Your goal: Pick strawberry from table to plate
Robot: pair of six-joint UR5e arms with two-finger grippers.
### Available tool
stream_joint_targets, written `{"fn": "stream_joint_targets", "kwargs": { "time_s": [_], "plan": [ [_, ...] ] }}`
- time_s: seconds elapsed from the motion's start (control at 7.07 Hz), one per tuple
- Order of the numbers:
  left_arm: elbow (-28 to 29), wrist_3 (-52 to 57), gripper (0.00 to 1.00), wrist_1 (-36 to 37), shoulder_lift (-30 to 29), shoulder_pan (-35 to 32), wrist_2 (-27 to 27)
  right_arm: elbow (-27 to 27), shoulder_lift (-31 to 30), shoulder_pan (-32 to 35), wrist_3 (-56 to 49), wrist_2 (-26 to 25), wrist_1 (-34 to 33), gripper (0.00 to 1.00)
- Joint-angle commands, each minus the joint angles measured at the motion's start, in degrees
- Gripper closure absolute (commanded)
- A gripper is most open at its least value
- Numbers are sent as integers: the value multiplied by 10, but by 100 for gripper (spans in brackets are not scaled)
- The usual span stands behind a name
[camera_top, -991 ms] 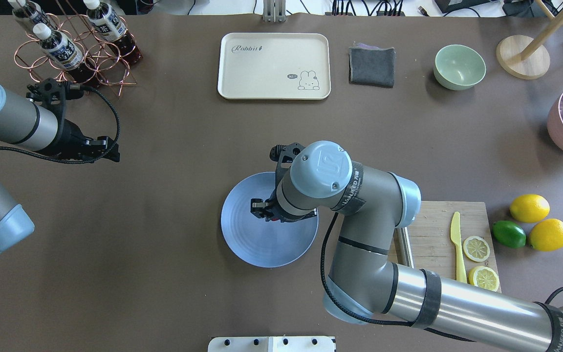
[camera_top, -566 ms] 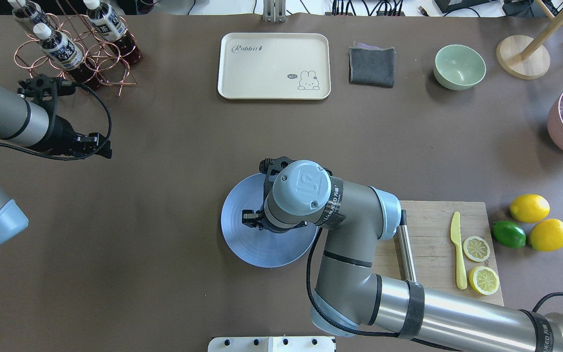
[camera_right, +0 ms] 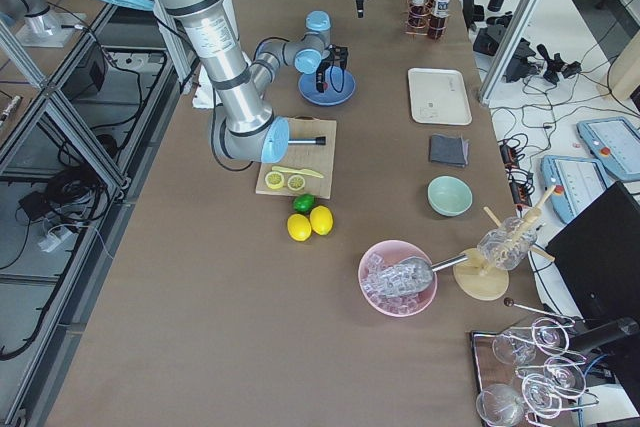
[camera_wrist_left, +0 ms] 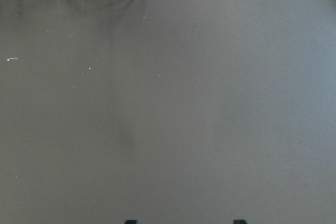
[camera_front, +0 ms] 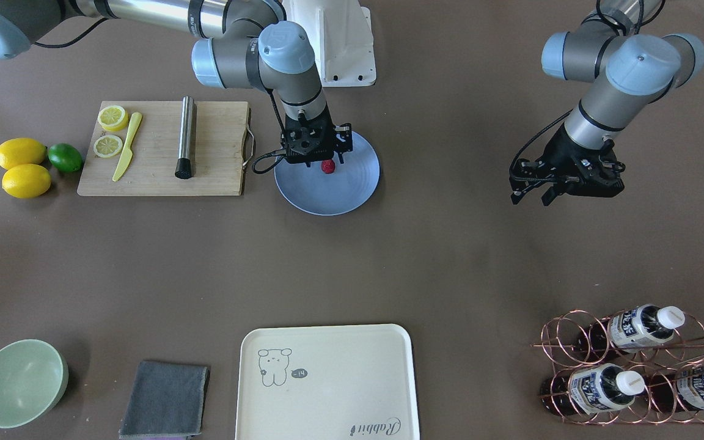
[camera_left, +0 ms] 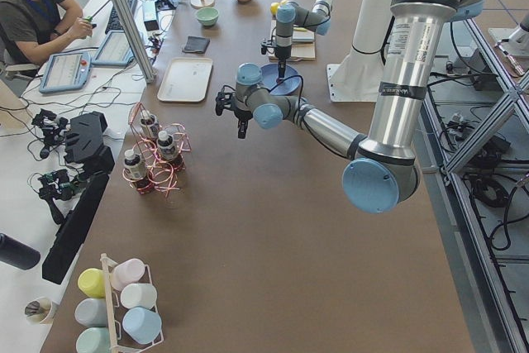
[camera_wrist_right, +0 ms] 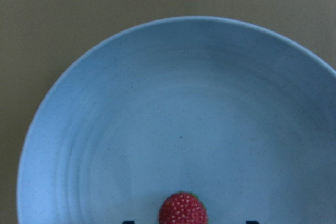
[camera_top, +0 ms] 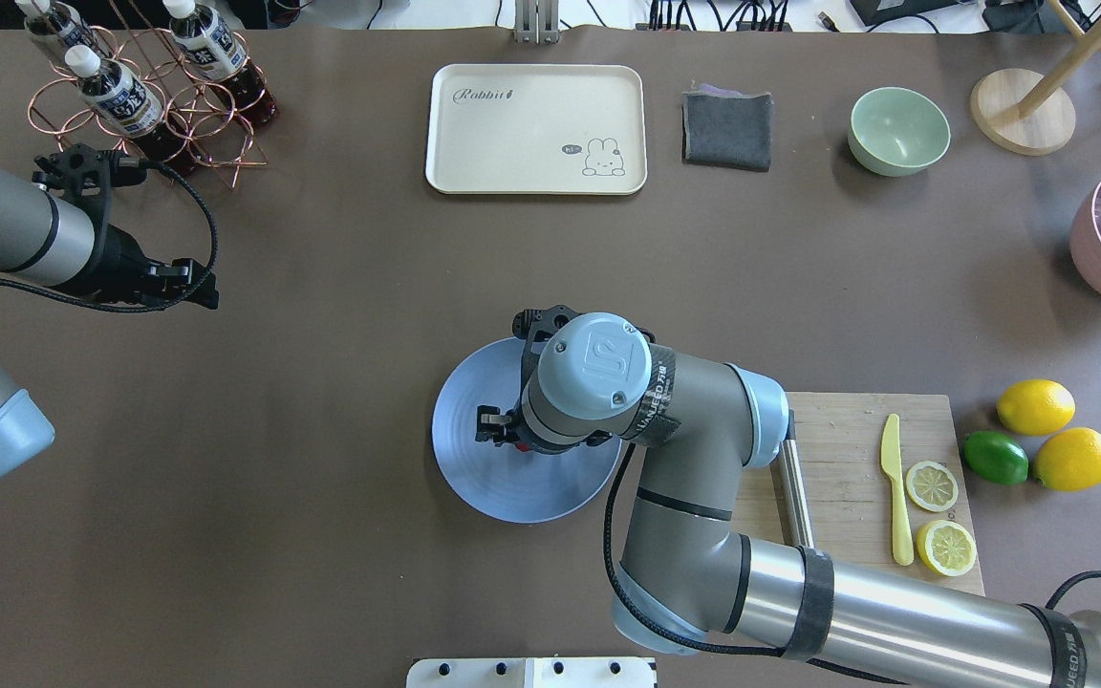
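The small red strawberry (camera_front: 327,166) lies on the light-blue plate (camera_front: 352,183), which sits on the brown table (camera_front: 352,256). My right gripper (camera_front: 322,161) hovers just over the berry and stands open. In the right wrist view the strawberry (camera_wrist_right: 182,209) rests on the plate (camera_wrist_right: 184,103), and the dark fingertips (camera_wrist_right: 128,222) sit wide apart at the bottom edge, clear of it. From overhead the right wrist hides the berry above the plate (camera_top: 474,468). My left gripper (camera_front: 566,186) hangs open over bare table, far from the plate.
A wooden cutting board (camera_front: 217,153) with lemon slices, a yellow knife and a steel rod lies beside the plate. Two lemons and a lime (camera_front: 65,157) sit beyond it. A cream tray (camera_front: 327,379), grey cloth, green bowl (camera_front: 19,382) and bottle rack (camera_front: 627,366) line the far side.
The right arm shifted toward the robot and a little left over the plate. The left arm drew back slightly to the left.
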Motion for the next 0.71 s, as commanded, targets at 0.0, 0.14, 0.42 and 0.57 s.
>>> {"fn": "stream_joint_targets", "kwargs": {
  "time_s": [0.0,0.14,0.42,0.57],
  "plan": [
    [-10,-1,32,1,0,-3,-22,28,-7,65,-1,68,-35,0],
    [-11,2,32,2,0,-37,-44,90,-37,119,-33,101,-97,0],
    [-17,46,31,3,20,-108,-114,158,-134,269,-210,216,-146,0],
    [-10,122,28,5,48,-157,-152,164,-198,329,-317,241,-147,0]
  ]
}}
